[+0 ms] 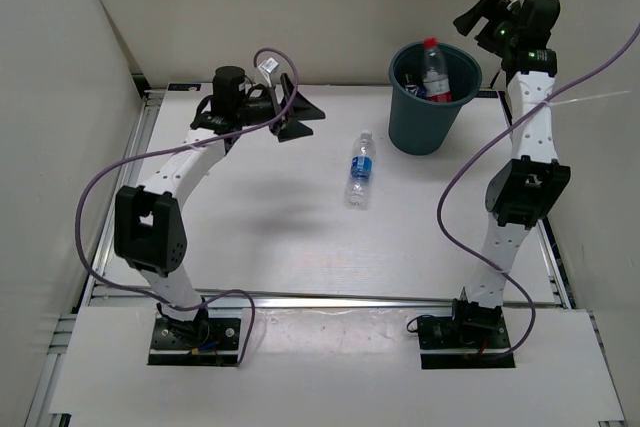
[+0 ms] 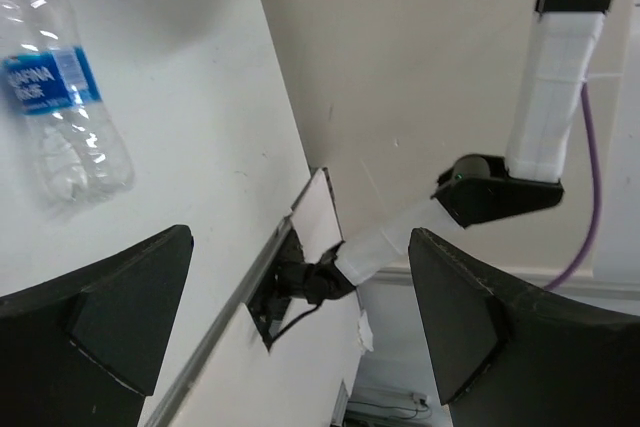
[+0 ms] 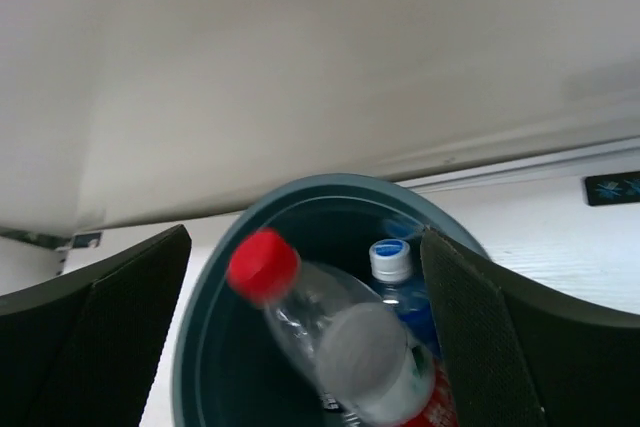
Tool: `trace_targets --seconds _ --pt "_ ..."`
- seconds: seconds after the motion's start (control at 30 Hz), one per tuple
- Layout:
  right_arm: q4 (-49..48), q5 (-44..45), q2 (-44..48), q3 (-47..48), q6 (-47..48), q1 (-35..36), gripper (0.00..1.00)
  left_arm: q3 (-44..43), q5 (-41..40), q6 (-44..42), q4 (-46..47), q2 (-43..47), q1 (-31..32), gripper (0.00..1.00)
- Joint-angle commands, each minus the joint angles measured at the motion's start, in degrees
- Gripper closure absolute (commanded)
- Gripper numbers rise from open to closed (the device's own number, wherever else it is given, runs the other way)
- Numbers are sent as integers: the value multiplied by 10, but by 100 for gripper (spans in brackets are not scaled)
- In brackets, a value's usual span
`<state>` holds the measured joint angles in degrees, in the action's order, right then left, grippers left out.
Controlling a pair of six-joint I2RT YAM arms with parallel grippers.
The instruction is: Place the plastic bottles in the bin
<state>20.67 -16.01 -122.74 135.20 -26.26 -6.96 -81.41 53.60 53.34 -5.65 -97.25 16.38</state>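
Observation:
The dark teal bin [image 1: 433,119] stands at the table's back right. A red-capped plastic bottle [image 1: 433,65] leans inside it, cap above the rim. My right gripper [image 1: 484,15] hangs open just right of and above the bin. In the right wrist view the red-capped bottle [image 3: 345,342] looks blurred between the spread fingers [image 3: 470,327], which do not touch it; a blue-labelled bottle [image 3: 392,272] stands beside it inside the bin [image 3: 215,277]. Another blue-labelled bottle [image 1: 361,169] [image 2: 60,97] lies on the table's middle. My left gripper [image 1: 298,113] [image 2: 300,237] is open and holds nothing, left of that bottle.
White walls close the table in at the back and on both sides. Metal rails [image 1: 330,297] run along the table's edges. Purple cables [image 1: 455,182] loop off both arms. The right arm [image 2: 555,67] shows in the left wrist view.

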Motion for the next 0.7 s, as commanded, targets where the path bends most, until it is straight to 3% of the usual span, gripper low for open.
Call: trace_targets --seconds 0.0,0.13,0.23,0.33,0.43,0.67 --pt "11 54 43 2 24 -4 1 -63 -24 -29 -18 -21 10 0" --pt "59 89 106 -9 -11 1 1 -110 -69 -131 -48 -50 36 0" --pt "65 78 151 -23 -37 1 1 -159 -155 -208 -137 -98 73 0" --pt "70 70 183 -36 -42 1 1 -224 -295 -290 -231 -160 123 0" --pt "70 52 191 -43 -62 -23 1 -273 -397 -304 -273 -217 165 0" --pt "81 35 203 -43 -85 -48 1 -352 -471 -283 -400 -318 204 0"
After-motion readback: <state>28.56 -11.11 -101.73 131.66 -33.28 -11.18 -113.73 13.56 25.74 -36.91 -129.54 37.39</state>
